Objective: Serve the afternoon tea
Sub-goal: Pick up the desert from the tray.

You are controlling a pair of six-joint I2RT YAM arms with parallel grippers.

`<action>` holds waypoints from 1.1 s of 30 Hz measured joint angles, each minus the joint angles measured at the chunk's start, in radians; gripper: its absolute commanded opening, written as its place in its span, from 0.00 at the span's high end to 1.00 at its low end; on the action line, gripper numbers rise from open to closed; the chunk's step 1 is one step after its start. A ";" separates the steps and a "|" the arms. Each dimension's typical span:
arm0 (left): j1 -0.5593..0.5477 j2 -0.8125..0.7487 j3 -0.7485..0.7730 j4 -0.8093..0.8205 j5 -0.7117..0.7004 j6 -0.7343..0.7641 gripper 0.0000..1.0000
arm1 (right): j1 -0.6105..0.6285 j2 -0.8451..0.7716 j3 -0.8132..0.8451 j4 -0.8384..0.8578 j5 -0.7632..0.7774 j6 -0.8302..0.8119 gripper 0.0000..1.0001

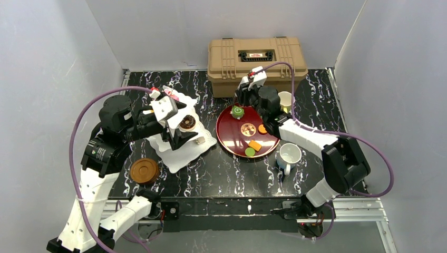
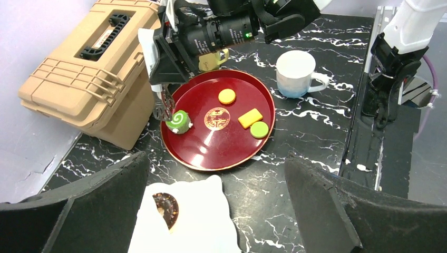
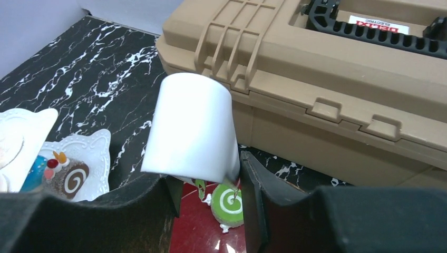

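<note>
The green roll (image 1: 237, 112) lies at the far left of the dark red tray (image 1: 232, 139), with an orange round cake (image 2: 227, 96), a yellow cake (image 2: 250, 118) and a green disc (image 2: 259, 129) beside it. My right gripper (image 3: 208, 200) is shut on white-handled tongs (image 3: 192, 126). The tongs' thin tips reach down onto the green roll (image 3: 229, 203). My left gripper (image 2: 216, 211) hangs wide open over the white stand (image 2: 195, 221), where a chocolate donut (image 2: 167, 208) sits. Nothing is between its fingers (image 2: 95, 211).
The tan case (image 1: 256, 58) stands just behind the tray. A white mug (image 1: 289, 155) sits right of the tray and a cream mug (image 1: 285, 98) lies behind the right arm. A brown coaster (image 1: 144, 170) lies front left. A swirl cake (image 3: 74, 179) rests on a stand tier.
</note>
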 measured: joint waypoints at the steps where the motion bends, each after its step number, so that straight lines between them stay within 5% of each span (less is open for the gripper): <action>1: 0.000 0.000 0.000 -0.001 0.000 0.002 0.02 | 0.000 0.000 -0.005 0.005 -0.003 0.001 0.51; 33: 0.000 0.000 0.000 -0.001 -0.006 0.017 0.02 | -0.017 0.044 -0.043 0.014 -0.053 -0.010 0.41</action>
